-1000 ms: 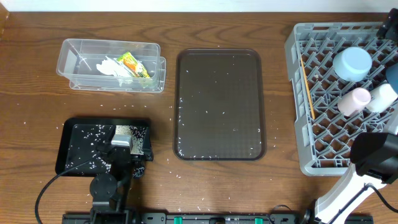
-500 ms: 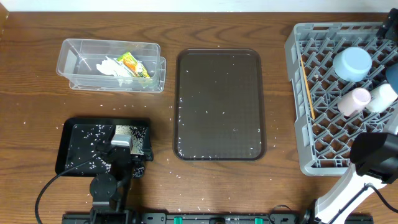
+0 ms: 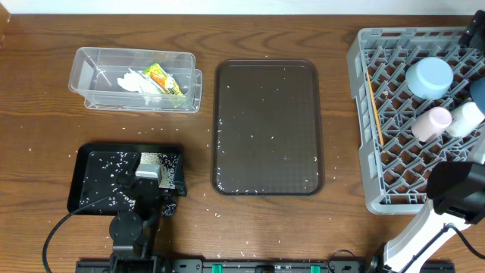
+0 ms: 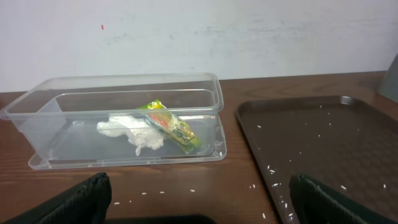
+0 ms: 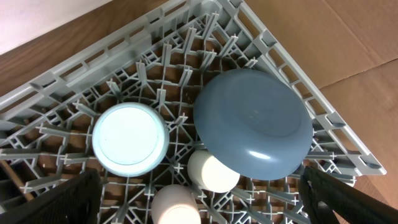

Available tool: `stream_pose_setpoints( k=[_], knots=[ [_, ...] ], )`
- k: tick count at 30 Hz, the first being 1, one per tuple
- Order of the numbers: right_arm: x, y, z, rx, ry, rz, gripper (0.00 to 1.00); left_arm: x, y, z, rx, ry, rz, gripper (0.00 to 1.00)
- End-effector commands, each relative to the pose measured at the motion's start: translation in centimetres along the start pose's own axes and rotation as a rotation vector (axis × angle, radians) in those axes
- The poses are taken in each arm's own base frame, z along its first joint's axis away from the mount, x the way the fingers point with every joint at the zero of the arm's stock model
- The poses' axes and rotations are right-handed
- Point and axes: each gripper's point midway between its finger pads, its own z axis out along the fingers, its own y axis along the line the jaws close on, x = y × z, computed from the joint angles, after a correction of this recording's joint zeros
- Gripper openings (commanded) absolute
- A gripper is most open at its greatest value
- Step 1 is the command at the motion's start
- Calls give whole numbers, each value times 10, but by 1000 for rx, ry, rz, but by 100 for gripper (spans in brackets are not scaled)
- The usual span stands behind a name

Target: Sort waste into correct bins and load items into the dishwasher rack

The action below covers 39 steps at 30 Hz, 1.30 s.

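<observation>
overhead, waste: napkin [image 3: 132,81] and wrapper [image 3: 163,80] inside tub [image 3: 79,76]; most rice [image 3: 114,163] in black tray [image 3: 79,199]; stray grains on brown tray [image 3: 265,106] and on the table around it.
overhead, dishes: bowl [image 3: 430,77], pink cup [image 3: 430,123] and white cup [image 3: 466,117] set among the pegs of rack [image 3: 364,152]; chopsticks [image 3: 374,110] along its left side.
overhead, left gripper [image 3: 158,171]: over the right end of black tray, clasping nothing.
left wrist, fingers [image 4: 81,202]: spread wide, nothing between; pointed toward tub, brown tray off to the right.
right wrist, right gripper [image 5: 202,186]: spread wide, empty, above rack; plate [image 5: 252,124] tilted on the pegs, partly covering white cup, just beside bowl.
step, as judged: sorting and loading look all but done; leftover grains the one loose end.
doing it well: grains too small to pinch one by one. Better to take brown tray by a rim, lift slowly and tip low over black tray. Right gripper best kept clear of plate.
</observation>
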Motion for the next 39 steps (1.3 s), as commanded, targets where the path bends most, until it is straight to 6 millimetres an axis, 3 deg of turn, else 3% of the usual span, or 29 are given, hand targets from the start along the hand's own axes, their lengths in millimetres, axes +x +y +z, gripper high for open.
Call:
stream_pose_setpoints(
  k=[1, 6, 10, 16, 21, 24, 27, 31, 39],
  knots=[
    [0, -1, 0, 9, -2, 10, 99, 15, 0, 1, 1, 44, 11, 94],
    [-3, -2, -9, 3, -19, 13, 99, 15, 0, 1, 0, 44, 11, 94],
    [-7, 7, -36, -28, -67, 4, 99, 15, 0, 1, 0, 44, 11, 94],
    [-9, 47, -129, -171, -223, -52, 99, 15, 0, 1, 0, 44, 11, 94],
    [5, 74, -215, -327, -353, -107, 99, 15, 0, 1, 0, 44, 11, 94],
    [18, 85, -260, -423, -415, -140, 99, 15, 0, 1, 0, 44, 11, 94],
    [28, 87, -293, -495, -461, -158, 99, 15, 0, 1, 0, 44, 11, 94],
    [37, 71, -314, -524, -488, -155, 99, 15, 0, 1, 0, 44, 11, 94],
    [64, 20, -316, -464, -433, -161, 99, 15, 0, 1, 0, 44, 11, 94]
  ],
)
